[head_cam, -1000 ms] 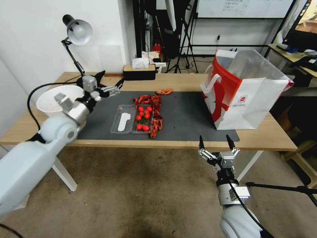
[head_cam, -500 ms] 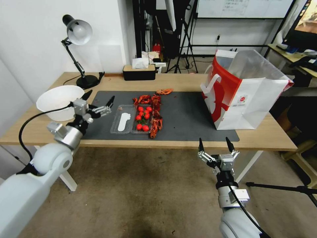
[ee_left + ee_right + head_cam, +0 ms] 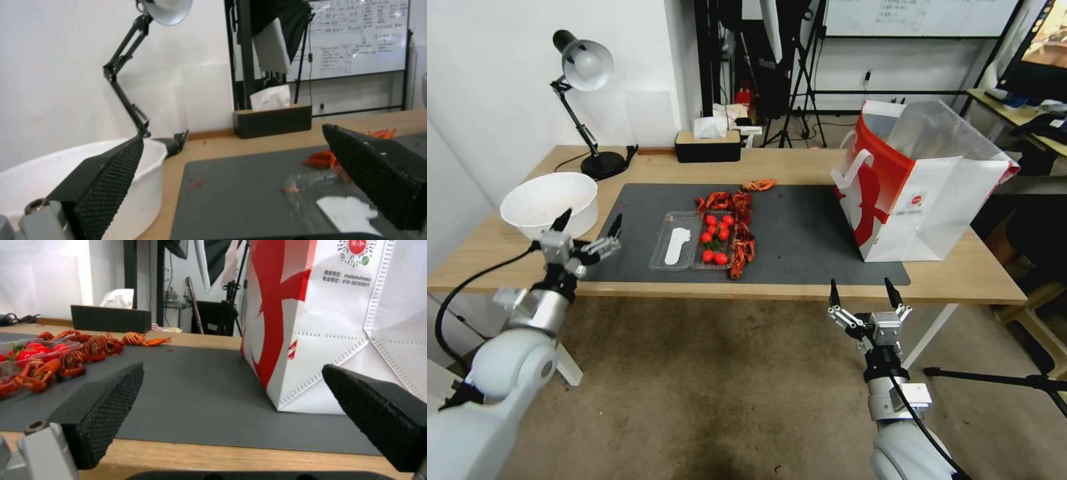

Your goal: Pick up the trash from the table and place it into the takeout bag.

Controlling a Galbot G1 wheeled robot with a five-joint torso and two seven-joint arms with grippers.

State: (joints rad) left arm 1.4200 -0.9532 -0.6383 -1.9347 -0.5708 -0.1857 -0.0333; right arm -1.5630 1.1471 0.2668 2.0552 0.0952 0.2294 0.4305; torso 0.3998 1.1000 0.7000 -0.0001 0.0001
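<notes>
- Two grippers we find empty, jaws spread: left gripper (image 3: 589, 227) beside the white bowl (image 3: 547, 202), right gripper (image 3: 862, 291) before the desk (image 3: 960, 277).
- We note the takeout bag (image 3: 924, 197) upright.

The table (image 3: 800, 167) is a long light-wood top on white legs, with a dark grey mat (image 3: 800, 233) covering its middle. Beyond the left gripper (image 3: 589, 227) a white bowl (image 3: 547, 200) and a desk lamp (image 3: 602, 163) stand on the bare wood, and a clear tray (image 3: 684, 248) of tomatoes lies on the mat amid red crayfish shells (image 3: 740, 248). Beyond the right gripper (image 3: 862, 291) the takeout bag (image 3: 934, 213) stands upright on the mat's edge, and a black tissue box (image 3: 707, 145) sits at the far edge.
</notes>
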